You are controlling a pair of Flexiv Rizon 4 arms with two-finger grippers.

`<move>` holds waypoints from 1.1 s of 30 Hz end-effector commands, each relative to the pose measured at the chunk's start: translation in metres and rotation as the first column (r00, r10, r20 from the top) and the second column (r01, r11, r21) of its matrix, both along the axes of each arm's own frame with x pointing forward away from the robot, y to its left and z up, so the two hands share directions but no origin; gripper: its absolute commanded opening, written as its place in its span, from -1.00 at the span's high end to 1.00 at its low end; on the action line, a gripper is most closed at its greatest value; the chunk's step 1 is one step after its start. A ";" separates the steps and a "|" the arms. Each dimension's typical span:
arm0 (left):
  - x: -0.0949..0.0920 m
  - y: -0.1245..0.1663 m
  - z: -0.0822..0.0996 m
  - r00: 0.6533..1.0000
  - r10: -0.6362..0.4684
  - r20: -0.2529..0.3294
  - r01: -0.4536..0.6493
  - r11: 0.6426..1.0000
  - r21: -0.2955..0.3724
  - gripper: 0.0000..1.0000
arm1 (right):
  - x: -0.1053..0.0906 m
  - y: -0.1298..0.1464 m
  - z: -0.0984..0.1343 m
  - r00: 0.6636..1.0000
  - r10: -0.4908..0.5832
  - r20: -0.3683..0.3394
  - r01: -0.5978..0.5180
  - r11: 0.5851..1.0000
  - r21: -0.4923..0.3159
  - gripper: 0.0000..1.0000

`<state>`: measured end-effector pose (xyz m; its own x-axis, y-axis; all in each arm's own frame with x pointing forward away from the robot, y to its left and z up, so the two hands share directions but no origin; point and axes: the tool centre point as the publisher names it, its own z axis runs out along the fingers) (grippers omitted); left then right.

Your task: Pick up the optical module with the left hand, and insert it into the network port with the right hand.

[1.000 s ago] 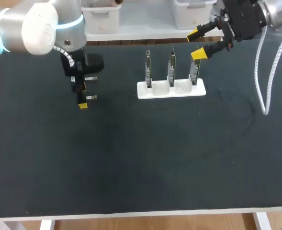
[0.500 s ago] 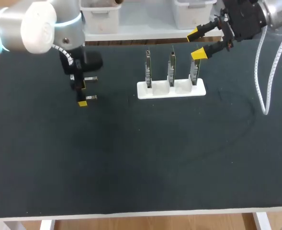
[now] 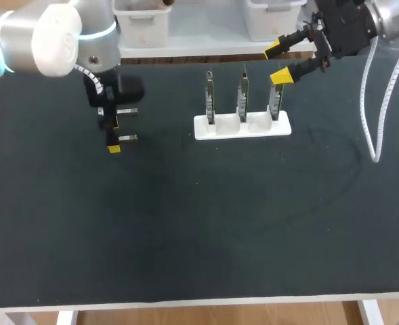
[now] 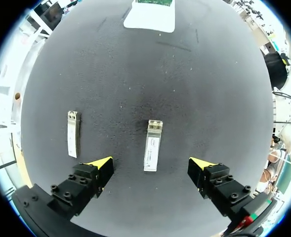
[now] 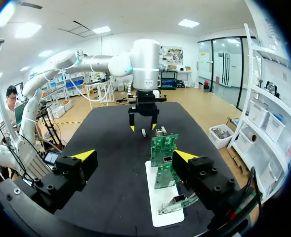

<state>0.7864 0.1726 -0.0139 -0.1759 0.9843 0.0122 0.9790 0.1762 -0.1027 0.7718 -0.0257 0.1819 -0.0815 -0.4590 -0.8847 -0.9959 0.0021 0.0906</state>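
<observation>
Two small silver optical modules lie on the black mat. One optical module (image 4: 153,145) (image 3: 128,137) lies just ahead of my open left gripper (image 4: 151,166) (image 3: 114,135), in line with the gap between its fingers and untouched. The second module (image 4: 73,140) (image 3: 128,110) lies outside one finger. A white holder (image 3: 243,126) (image 5: 160,210) carries three upright green port boards (image 3: 243,98) (image 5: 161,145). My right gripper (image 3: 278,62) (image 5: 134,156) hangs open and empty above the holder's far right end.
The mat (image 3: 206,223) spreads wide in front of the holder. A white cable (image 3: 374,128) hangs from my right arm over the table's right side. Bins stand beyond the far edge.
My left gripper has shifted slightly to the left above the modules. The right arm has not moved.
</observation>
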 end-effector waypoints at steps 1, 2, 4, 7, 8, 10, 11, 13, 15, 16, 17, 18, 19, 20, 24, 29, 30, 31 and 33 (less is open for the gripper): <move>0.012 0.002 -0.007 1.000 -0.001 -0.029 0.001 1.000 0.002 -1.00 | -0.002 0.000 0.000 1.000 -0.003 0.002 0.003 1.000 -0.001 -1.00; 0.013 0.003 -0.008 0.999 -0.001 -0.033 0.001 1.000 0.002 -1.00 | -0.002 0.000 0.000 1.000 -0.003 0.002 0.003 1.000 -0.001 -1.00; 0.014 0.004 -0.010 0.999 0.000 -0.039 0.000 1.000 0.001 -1.00 | -0.002 0.000 0.000 1.000 -0.003 0.002 0.003 1.000 -0.001 -1.00; 0.016 0.003 -0.010 0.999 -0.002 -0.038 0.001 1.000 -0.004 -1.00 | -0.002 0.000 0.000 1.000 -0.003 0.002 0.003 1.000 -0.001 -1.00; 0.016 0.003 -0.009 0.999 -0.003 -0.035 0.003 1.000 -0.007 -1.00 | -0.002 0.000 0.000 1.000 -0.003 0.002 0.003 1.000 -0.001 -1.00; 0.017 0.003 -0.008 1.000 -0.015 -0.026 0.014 1.000 -0.021 -1.00 | -0.002 0.000 0.000 1.000 -0.003 0.002 0.003 1.000 -0.001 -1.00; 0.017 0.003 -0.007 0.999 -0.022 -0.030 0.021 0.999 -0.028 -1.00 | -0.002 0.000 0.000 1.000 -0.003 0.002 0.003 1.000 -0.001 -1.00; 0.017 0.003 -0.007 0.999 -0.019 -0.036 0.018 1.000 -0.019 -1.00 | -0.002 0.000 0.000 1.000 -0.003 0.002 0.003 1.000 -0.001 -1.00; 0.017 0.003 -0.007 0.999 -0.019 -0.036 0.018 1.000 -0.019 -1.00 | -0.002 0.000 0.000 1.000 -0.003 0.002 0.003 1.000 -0.001 -1.00; 0.017 0.003 -0.007 0.999 -0.019 -0.036 0.018 1.000 -0.019 -1.00 | -0.002 0.000 0.000 1.000 -0.003 0.002 0.003 1.000 -0.001 -1.00; 0.017 0.003 -0.007 0.999 -0.019 -0.036 0.018 1.000 -0.019 -1.00 | -0.002 0.000 0.000 1.000 -0.003 0.002 0.003 1.000 -0.001 -1.00; 0.017 0.003 -0.007 0.999 -0.019 -0.036 0.018 1.000 -0.019 -1.00 | -0.002 0.000 0.000 1.000 -0.003 0.002 0.003 1.000 -0.001 -1.00; 0.017 0.003 -0.007 0.999 -0.019 -0.036 0.018 1.000 -0.019 -1.00 | -0.002 0.000 0.000 1.000 -0.003 0.002 0.003 1.000 -0.001 -1.00; 0.017 0.003 -0.007 0.999 -0.019 -0.036 0.018 1.000 -0.019 -1.00 | -0.002 0.000 0.000 1.000 -0.003 0.002 0.003 1.000 -0.001 -1.00; 0.017 0.003 -0.007 0.999 -0.019 -0.036 0.018 1.000 -0.019 -1.00 | -0.002 0.000 0.000 1.000 -0.003 0.002 0.003 1.000 -0.001 -1.00; 0.017 0.003 -0.007 0.999 -0.019 -0.036 0.018 1.000 -0.019 -1.00 | -0.002 0.000 0.000 1.000 -0.003 0.002 0.003 1.000 -0.001 -1.00; 0.017 0.003 -0.007 0.999 -0.019 -0.036 0.018 1.000 -0.019 -1.00 | -0.002 0.000 0.000 1.000 -0.003 0.002 0.003 1.000 -0.001 -1.00; 0.017 0.003 -0.007 0.999 -0.019 -0.036 0.018 1.000 -0.019 -1.00 | -0.002 0.000 0.000 1.000 -0.003 0.002 0.003 1.000 -0.001 -1.00; 0.017 0.003 -0.007 0.999 -0.019 -0.036 0.018 1.000 -0.019 -1.00 | -0.002 0.000 0.000 1.000 -0.003 0.002 0.003 1.000 -0.001 -1.00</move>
<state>0.7975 0.1754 -0.0177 -0.1612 0.9869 -0.0047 0.9785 0.1592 -0.1308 0.7718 -0.0257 0.1819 -0.0814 -0.4590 -0.8847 -0.9959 0.0021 0.0906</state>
